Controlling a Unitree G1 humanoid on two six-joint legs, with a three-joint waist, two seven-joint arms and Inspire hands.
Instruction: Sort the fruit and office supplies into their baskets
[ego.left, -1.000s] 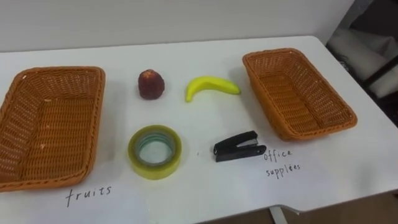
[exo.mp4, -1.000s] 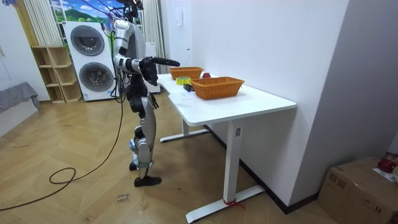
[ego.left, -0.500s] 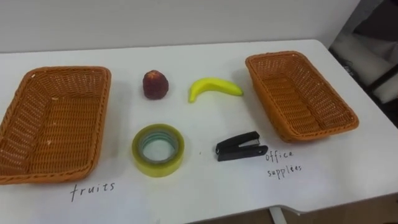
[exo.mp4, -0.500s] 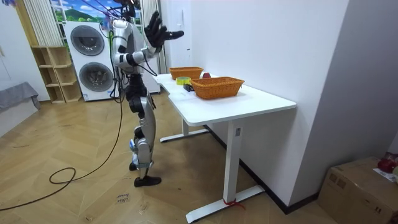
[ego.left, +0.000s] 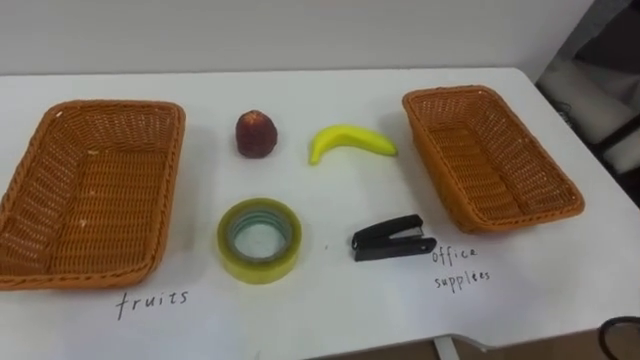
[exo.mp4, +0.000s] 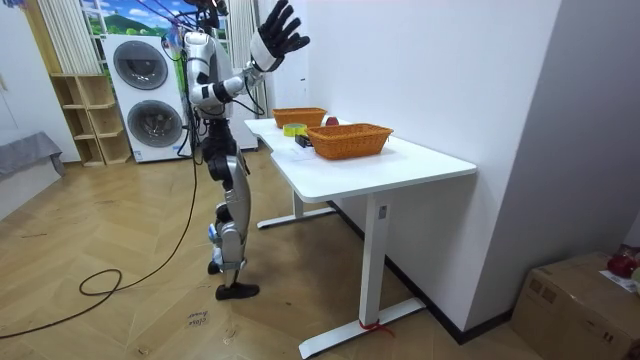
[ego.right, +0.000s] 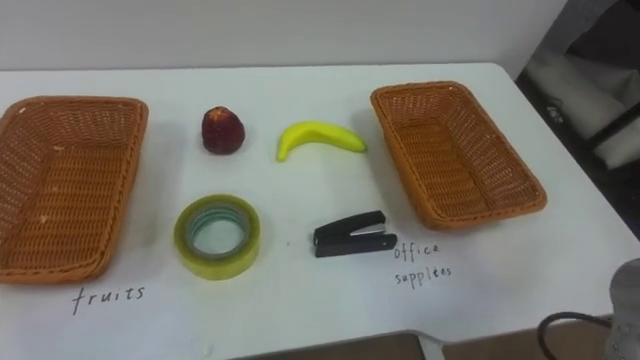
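Fingers (exo.mp4: 291, 13) spread wide, right hand (exo.mp4: 275, 33) raised high beside table (ego.left: 320, 310); apple (ego.left: 256, 133), banana (ego.left: 350, 141) far, tape roll (ego.left: 260, 241), stapler (ego.left: 392, 238) near, between left basket (ego.left: 168, 190) and right basket (ego.left: 432, 152).

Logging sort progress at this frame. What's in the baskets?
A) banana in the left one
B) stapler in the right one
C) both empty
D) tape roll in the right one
C: the left basket and right basket hold nothing; the red fruit, banana, tape roll and stapler all lie on the table between them.
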